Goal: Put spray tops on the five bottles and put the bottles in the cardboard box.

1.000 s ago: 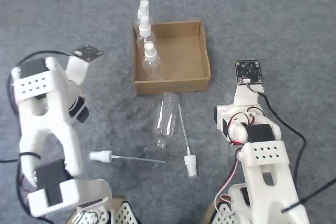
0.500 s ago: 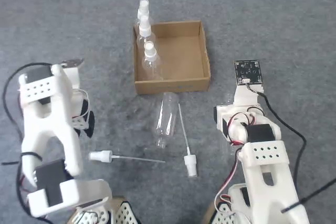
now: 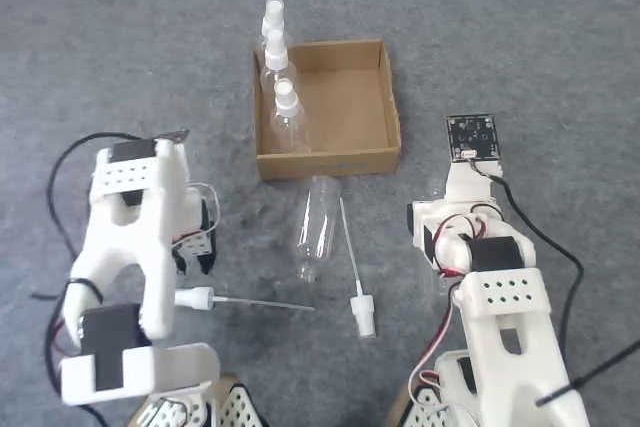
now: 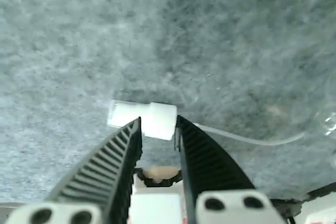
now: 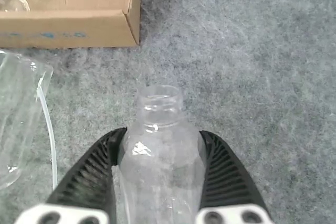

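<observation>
Fuzzy, matt and glossy surfaces
The mat (image 3: 520, 77) is fuzzy grey felt, matt; the box (image 3: 330, 163) is plain brown cardboard, matt; the bottle (image 5: 160, 166) is clear glossy plastic; the spray top (image 4: 156, 120) is smooth white plastic; the fingers (image 4: 118, 156) are ribbed black plastic

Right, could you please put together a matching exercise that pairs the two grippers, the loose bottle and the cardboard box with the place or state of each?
Things:
1. left gripper
2. right gripper
3. lying bottle
4. cardboard box

Place or state:
A. has capped bottles along one side
B. slightly open over a spray top
C. shut on an uncapped bottle
D. on its side on the carpet, by the box's near wall

Pairs: 1-B, 2-C, 3-D, 4-A
</observation>
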Robot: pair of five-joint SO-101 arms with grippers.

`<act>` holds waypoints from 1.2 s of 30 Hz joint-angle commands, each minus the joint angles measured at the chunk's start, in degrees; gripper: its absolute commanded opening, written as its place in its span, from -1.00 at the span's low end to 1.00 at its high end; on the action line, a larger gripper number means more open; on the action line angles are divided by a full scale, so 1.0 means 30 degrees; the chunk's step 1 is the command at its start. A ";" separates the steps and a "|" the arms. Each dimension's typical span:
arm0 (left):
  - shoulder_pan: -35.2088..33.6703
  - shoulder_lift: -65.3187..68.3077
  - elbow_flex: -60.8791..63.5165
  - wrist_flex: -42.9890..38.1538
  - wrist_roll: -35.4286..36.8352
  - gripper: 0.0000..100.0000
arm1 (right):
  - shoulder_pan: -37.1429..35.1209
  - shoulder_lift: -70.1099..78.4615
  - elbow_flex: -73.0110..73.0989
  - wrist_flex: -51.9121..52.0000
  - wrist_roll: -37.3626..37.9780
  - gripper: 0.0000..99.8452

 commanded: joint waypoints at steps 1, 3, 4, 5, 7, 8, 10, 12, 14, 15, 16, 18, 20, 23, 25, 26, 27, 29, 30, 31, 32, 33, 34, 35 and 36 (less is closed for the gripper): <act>0.0938 -0.0264 -0.0132 -0.0176 0.1495 -0.73 | 0.0278 -0.0659 -0.0293 -0.0396 0.0264 -0.98; 0.1201 -0.0264 -0.0132 -0.0117 0.1963 -0.60 | 0.0278 -0.0659 -0.0293 -0.0425 0.0264 -0.98; 0.1260 -0.0264 -0.0103 -0.0117 0.2051 -0.54 | 0.0278 -0.0659 -0.0293 -0.0425 0.0264 -0.98; 0.1260 -0.0264 -0.0015 -0.0147 0.2051 -0.48 | 0.0278 -0.0659 -0.0293 -0.0425 0.0264 -0.98; 0.1260 -0.0264 0.0015 -0.0205 0.2110 -0.39 | 0.0278 -0.0659 -0.0293 -0.0425 0.0264 -0.98; 0.1260 -0.0264 0.0044 -0.0205 0.2110 -0.37 | 0.0278 -0.0659 -0.0293 -0.0425 0.0264 -0.98; 0.1289 -0.0205 0.0073 -0.0205 0.2110 -0.37 | 0.0278 -0.0659 -0.0293 -0.0425 0.0264 -0.98; 0.1289 -0.0088 0.0337 -0.0205 0.2110 -0.37 | 0.0278 -0.0659 -0.0293 -0.0425 0.0264 -0.98; 0.1289 -0.0088 0.1040 -0.0498 0.2081 -0.37 | 0.0278 -0.0659 -0.0293 -0.0425 0.0264 -0.98; 0.1289 -0.0117 0.1509 -0.0879 0.2081 -0.37 | 0.0278 -0.0659 -0.0293 -0.0425 0.0264 -0.98; 0.1289 -0.0117 0.2066 -0.1348 0.2051 -0.37 | 0.0278 -0.0659 -0.0293 -0.0454 0.0264 -0.98; 0.1260 -0.0088 0.3033 -0.2725 0.2139 -0.37 | 0.0278 -0.0659 -0.0293 -0.0454 0.0264 -0.98; 0.1143 -0.0088 0.3824 -0.3985 0.2139 -0.37 | 0.0278 -0.0659 -0.0293 -0.0454 0.0264 -0.98; 0.1495 -0.0088 0.4938 -0.5392 0.2168 -0.37 | 0.0278 -0.0659 -0.0293 -0.0454 0.0264 -0.98; 0.1758 -0.0088 0.5524 -0.6418 0.2549 -0.37 | 0.0278 -0.0659 -0.0293 -0.0454 0.0264 -0.98; 0.1846 -0.0088 0.5758 -0.7033 0.2960 -0.37 | 0.0278 -0.0659 -0.0293 -0.0454 0.0264 -0.98; 0.1875 -0.0088 0.5905 -0.7473 0.3311 -0.37 | 0.0278 -0.0659 -0.0293 -0.0454 0.0264 -0.98; 0.1875 -0.0234 0.5934 -0.7736 0.3722 -0.37 | 0.0278 -0.0659 -0.0293 -0.0454 0.0264 -0.98; 0.1875 -0.0234 0.5788 -0.7795 0.3810 -0.37 | 0.0278 -0.0659 -0.0293 -0.0454 0.0293 -0.98; 0.1875 -0.0264 0.5612 -0.7766 0.3839 -0.37 | 0.0278 -0.0659 -0.0293 -0.0454 0.0293 -0.98; 0.1875 -0.0264 0.5407 -0.7678 0.3956 -0.37 | 0.0278 -0.0659 -0.0293 -0.0454 0.0293 -0.98; 0.1817 -0.0264 0.5172 -0.7590 0.4015 -0.37 | 0.0278 -0.0659 -0.0293 -0.0454 0.0293 -0.98; 0.1758 -0.0264 0.4879 -0.7267 0.4015 -0.37 | 0.0278 -0.0659 -0.0293 -0.0454 0.0293 -0.98; 0.1758 -0.0264 0.4557 -0.6828 0.3985 -0.37 | 0.0278 -0.0659 -0.0293 -0.0454 0.0293 -0.98; 0.1758 -0.0264 0.4176 -0.6300 0.3956 -0.37 | 0.0278 -0.0659 -0.0293 -0.0454 0.0293 -0.98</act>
